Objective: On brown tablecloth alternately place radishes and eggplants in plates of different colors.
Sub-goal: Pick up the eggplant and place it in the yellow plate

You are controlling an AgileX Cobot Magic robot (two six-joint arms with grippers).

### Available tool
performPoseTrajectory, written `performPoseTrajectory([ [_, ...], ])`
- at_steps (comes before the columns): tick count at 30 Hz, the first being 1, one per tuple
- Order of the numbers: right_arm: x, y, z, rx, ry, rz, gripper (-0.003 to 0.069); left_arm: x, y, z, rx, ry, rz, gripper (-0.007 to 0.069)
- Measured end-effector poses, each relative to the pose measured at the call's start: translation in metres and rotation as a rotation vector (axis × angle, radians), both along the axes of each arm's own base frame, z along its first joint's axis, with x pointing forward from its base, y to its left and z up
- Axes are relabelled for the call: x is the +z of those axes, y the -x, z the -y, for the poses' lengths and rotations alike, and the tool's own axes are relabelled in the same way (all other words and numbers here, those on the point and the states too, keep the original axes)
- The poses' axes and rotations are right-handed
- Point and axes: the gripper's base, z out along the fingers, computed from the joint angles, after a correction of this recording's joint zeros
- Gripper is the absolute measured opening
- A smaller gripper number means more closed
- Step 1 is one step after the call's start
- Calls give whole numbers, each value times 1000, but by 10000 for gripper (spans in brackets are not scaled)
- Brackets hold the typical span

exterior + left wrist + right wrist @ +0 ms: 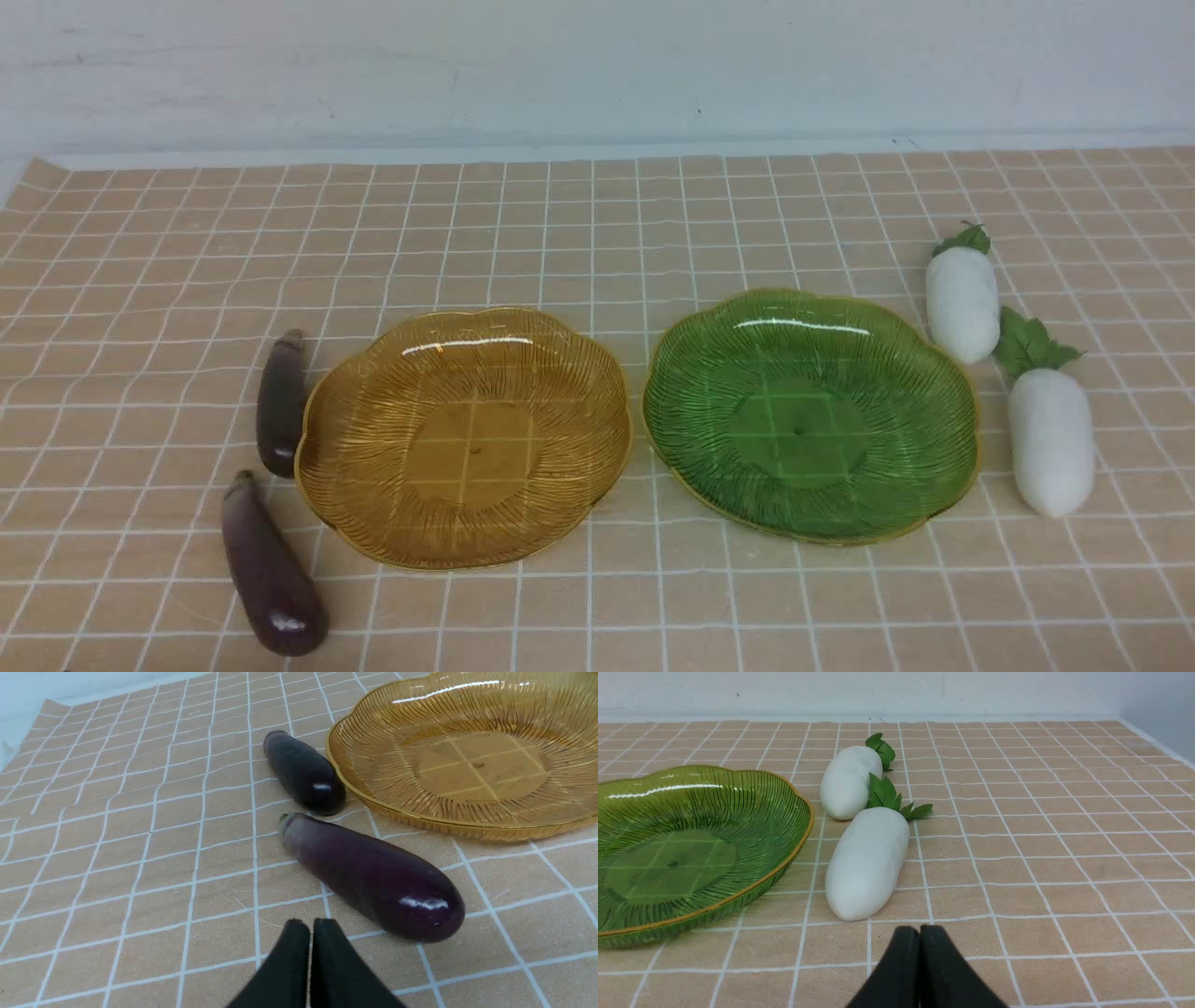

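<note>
Currently both plates sit empty, side by side mid brown tablecloth (597, 233): amber plate (392, 420) left, green plate (709, 411) right, small gap between. Eggplants lie on the cloth left of amber: far eggplant (280, 406) right against its rim, near eggplant (271, 569) in front, angled, clear of the rim. Radishes lie right of green: far radish (962, 299), then near radish (1052, 439), its leaves close to the far one's blunt end. Wrist views: left gripper (310, 926) pressed together, pinching nothing, just short of near eggplant; right gripper (919, 931) likewise, just short of near radish. White wall (597, 65) behind.
</note>
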Motion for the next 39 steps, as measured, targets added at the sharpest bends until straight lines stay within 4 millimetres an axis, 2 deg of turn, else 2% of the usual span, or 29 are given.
performPoseTrajectory([
  [18, 0, 0, 0, 0, 0, 0, -15, 0, 0, 0, 0, 0, 0, -4],
  [21, 0, 0, 0, 0, 0, 0, -15, 1, 0, 1, 3, 44, 5, -4],
  [22, 0, 0, 0, 0, 0, 0, -15, 3, -1, 3, 11, 149, 26, -4],
  [23, 0, 0, 0, 0, 0, 0, -15, 3, -1, 3, 14, 170, 28, -4],
  [29, 0, 0, 0, 0, 0, 0, -15, 24, -4, 5, 71, 701, 206, -4],
  [34, 0, 0, 0, 0, 1, 0, -15, 43, -3, -10, 160, 894, 443, -4],
  [37, 1, 0, 0, 0, -4, 9, -15, 53, -1, -16, 193, 947, 540, -4],
  [39, 4, -1, -1, 1, -67, 63, -15, 70, 3, -15, 163, 939, 564, -4],
])
